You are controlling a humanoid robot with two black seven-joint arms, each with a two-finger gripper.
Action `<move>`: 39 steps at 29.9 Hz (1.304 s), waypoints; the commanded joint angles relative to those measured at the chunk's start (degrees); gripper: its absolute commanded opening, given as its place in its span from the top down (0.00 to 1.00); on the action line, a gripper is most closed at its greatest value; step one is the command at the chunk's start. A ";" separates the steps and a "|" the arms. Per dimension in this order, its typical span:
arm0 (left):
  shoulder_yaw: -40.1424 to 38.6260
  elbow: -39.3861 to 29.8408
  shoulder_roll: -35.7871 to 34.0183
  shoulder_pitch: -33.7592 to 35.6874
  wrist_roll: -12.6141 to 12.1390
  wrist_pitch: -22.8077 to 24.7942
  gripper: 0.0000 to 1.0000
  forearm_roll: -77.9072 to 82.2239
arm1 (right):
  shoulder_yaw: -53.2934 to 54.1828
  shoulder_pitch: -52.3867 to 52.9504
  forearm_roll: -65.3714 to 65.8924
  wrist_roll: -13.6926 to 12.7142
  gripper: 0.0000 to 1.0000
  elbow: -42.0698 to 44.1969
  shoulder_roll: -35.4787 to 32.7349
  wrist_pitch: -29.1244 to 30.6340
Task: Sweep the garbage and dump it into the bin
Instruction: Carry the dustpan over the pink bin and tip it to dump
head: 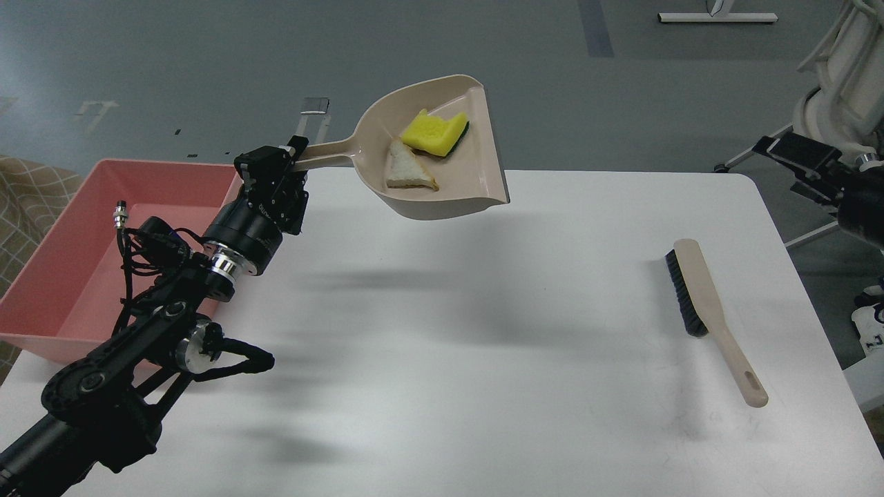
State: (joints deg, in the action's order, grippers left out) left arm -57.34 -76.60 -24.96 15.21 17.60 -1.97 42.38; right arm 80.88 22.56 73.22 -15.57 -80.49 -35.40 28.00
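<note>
- Yellow foam with a dark green backing, the sponge block (434,133) lies inside the beige dustpan (476,172), toward the pan's back wall; its green layer shows only along the right edge.
- Just below and left of it, at about 7 o'clock, sits the bread slice (407,169): thin, pale, triangular, with a tan crust along its edges. The two pieces lie just beside each other, perhaps touching.
- From the head view, the dustpan is held up in the air, tilted, its open lip toward the lower right and its shadow falling on the white table (483,386).
- The left gripper (286,162) is clamped on the end of the dustpan's handle, fingers closed round it. Both pieces of garbage lie at roughly 2 to 3 o'clock from that gripper, well apart from it along the handle and pan.
- The pink bin (76,228) stands at the table's left edge, at about 8 o'clock from the gripper, partly hidden behind the left arm. The garbage is near it but off to its right.
- A brush (701,300) with dark bristles and a beige handle lies flat on the table's right side, at about 4 o'clock from the dustpan.
- The right gripper (794,153) shows at the far right edge, off the table; I cannot tell how its fingers stand.
</note>
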 commanded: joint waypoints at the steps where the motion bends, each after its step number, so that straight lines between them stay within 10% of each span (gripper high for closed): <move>1: -0.58 -0.04 -1.57 -0.09 0.07 0.21 0.88 -0.54 | 3.74 2.04 0.00 0.10 0.00 3.84 7.96 0.00; 16: -8.57 -1.97 -4.74 -3.96 -0.63 5.22 0.88 -0.72 | 11.40 2.22 -9.76 0.45 0.00 12.46 23.53 0.00; 26: -12.62 -2.76 -6.76 -6.42 -1.95 6.28 0.88 -1.07 | 10.96 2.84 -9.76 11.17 0.00 14.92 30.74 0.00; 39: -22.28 -2.76 -10.28 -12.75 -2.13 12.08 0.88 -1.07 | 11.05 2.84 -9.85 12.14 0.00 18.26 30.39 0.00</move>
State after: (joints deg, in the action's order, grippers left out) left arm -76.68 -79.44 -35.17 4.44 15.50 8.66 41.31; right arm 91.83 25.40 63.39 -3.69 -62.63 -4.87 28.01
